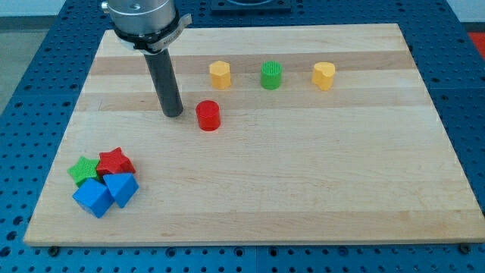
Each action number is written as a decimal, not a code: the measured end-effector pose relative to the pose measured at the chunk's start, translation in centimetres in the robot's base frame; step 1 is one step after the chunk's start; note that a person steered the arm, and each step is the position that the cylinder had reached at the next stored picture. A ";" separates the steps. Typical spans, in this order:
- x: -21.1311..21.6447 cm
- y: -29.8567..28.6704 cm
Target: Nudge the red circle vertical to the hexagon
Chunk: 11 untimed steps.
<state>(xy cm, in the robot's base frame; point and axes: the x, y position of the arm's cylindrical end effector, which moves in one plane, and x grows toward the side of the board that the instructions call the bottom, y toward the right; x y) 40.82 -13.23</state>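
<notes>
The red circle block (pixel 208 116) stands on the wooden board, left of centre. The yellow hexagon block (pixel 220 73) sits above it, slightly to the right, near the view's top. My tip (pixel 173 114) rests on the board just left of the red circle, a small gap apart from it. The dark rod rises from the tip to the arm's grey mount at the view's top left.
A green circle block (pixel 270 75) and a yellow heart block (pixel 323 75) sit in a row right of the hexagon. At the bottom left, a green star (pixel 83 169), a red star (pixel 115 161) and two blue blocks (pixel 92 197), (pixel 121 187) cluster together.
</notes>
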 end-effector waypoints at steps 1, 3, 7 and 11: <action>0.0 0.0; 2.8 0.4; 2.8 3.6; 2.4 -8.9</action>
